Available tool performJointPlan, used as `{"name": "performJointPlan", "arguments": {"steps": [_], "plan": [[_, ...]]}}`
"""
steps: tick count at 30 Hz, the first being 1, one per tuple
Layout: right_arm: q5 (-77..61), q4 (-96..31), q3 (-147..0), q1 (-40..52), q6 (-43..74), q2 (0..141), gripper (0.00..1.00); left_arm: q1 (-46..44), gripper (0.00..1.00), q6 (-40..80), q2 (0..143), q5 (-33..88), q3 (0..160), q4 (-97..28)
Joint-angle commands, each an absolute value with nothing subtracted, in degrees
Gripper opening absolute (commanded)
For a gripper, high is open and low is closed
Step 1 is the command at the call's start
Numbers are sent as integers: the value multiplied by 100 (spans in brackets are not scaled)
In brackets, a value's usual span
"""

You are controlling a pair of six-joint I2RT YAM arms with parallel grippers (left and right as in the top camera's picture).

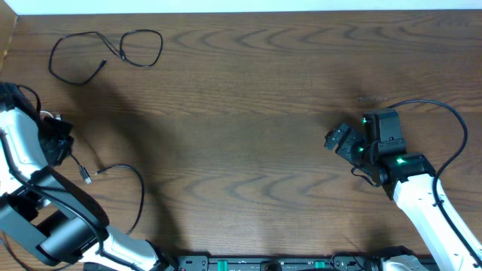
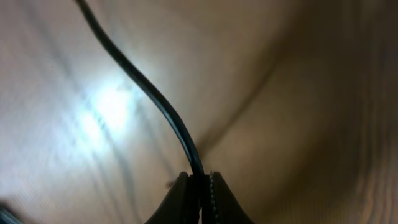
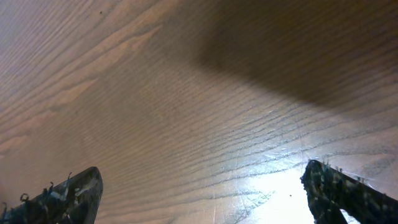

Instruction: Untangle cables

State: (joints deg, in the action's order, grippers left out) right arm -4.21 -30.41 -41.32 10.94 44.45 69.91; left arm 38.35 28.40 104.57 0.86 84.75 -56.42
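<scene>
The left end effector (image 2: 199,186) is clamped together on a thin black cable (image 2: 155,99), pinched only at the very tips. The right end effector (image 3: 202,186) hangs spread wide over the bare surface (image 1: 248,113). A second black cable (image 1: 143,30) lies looped far left, well apart. A sharp tug could slip the cord free, or its slack could snag the left arm.

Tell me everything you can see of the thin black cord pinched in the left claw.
The thin black cord looks smooth, round and slightly glossy, like rubber or plastic. The left gripper is shut on it, pinching it from both sides. From that grip the cord runs in a gentle curve to the top left edge of the wrist view, with the brown wood-grain table behind it. No plug shows on this stretch, and whether it touches the table cannot be told.
</scene>
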Motion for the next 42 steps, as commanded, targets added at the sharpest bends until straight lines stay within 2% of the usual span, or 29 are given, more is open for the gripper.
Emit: {"name": "performJointPlan", "arguments": {"steps": [1,10,22,30,34,42], "plan": [[-333,-3046,-4152,1085,4362,6976,99,3664,8,1929,10495,58,8449,-5419],[-333,-3046,-4152,1085,4362,6976,99,3505,7,1498,10495,-1570,9295,-5435],[-333,-3048,-4152,1085,4362,6976,99,3413,8,1245,10495,-1594,11566,-5500],[-336,-3048,-4152,1085,4362,6976,99,3605,7,1236,10582,-1872,11699,-5920],[-336,-3048,-4152,1085,4364,6976,99,3846,7,1942,10663,-2445,11581,-6471],[-336,-3048,-4152,1085,4362,6976,99,4237,7,2838,10958,-2471,11454,-7483]]}}
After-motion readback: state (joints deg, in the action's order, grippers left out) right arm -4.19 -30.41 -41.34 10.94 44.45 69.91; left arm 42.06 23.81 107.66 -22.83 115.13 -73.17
